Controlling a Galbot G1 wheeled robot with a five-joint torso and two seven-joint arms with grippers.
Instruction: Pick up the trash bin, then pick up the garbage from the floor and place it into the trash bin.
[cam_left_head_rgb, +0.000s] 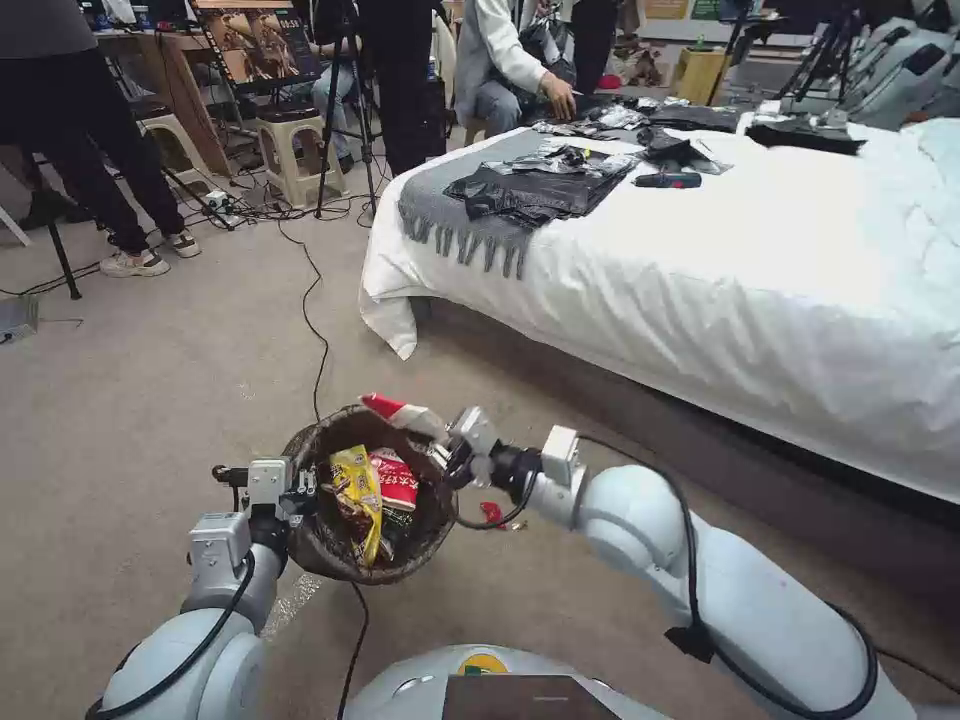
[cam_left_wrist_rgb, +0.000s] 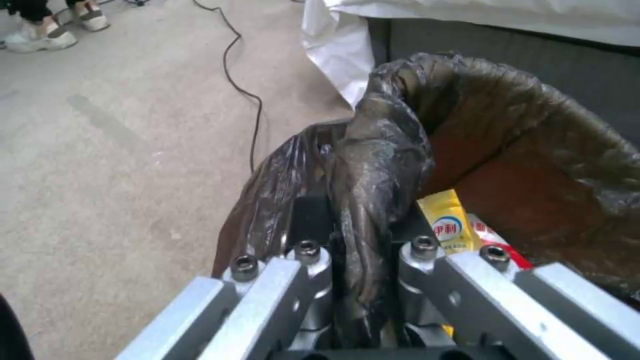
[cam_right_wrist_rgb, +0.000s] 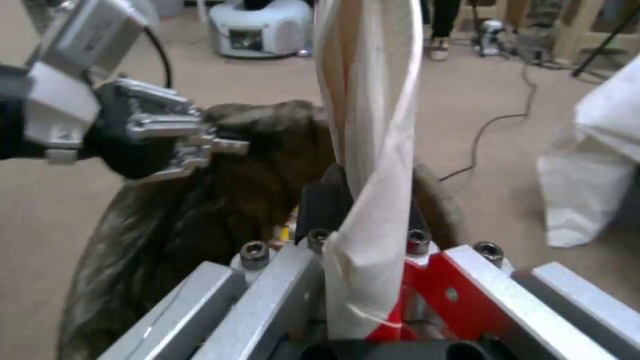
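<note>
From the head you look forward and down over both arms to the bin (cam_left_head_rgb: 365, 495), with the bed (cam_left_head_rgb: 760, 270) to your right. The left wrist camera sits right behind the left gripper (cam_left_wrist_rgb: 363, 235), facing along it, very near the bin's rim. The right wrist camera sits right behind the right gripper (cam_right_wrist_rgb: 367, 210), facing the bin and the left gripper beyond. All 3 views share the bin.

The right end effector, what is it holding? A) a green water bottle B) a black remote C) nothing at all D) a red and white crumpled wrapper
D: the right end effector is clamped shut on a red and white crumpled wrapper, held at the rim of the small round bin lined with a dark brown plastic bag.
</note>
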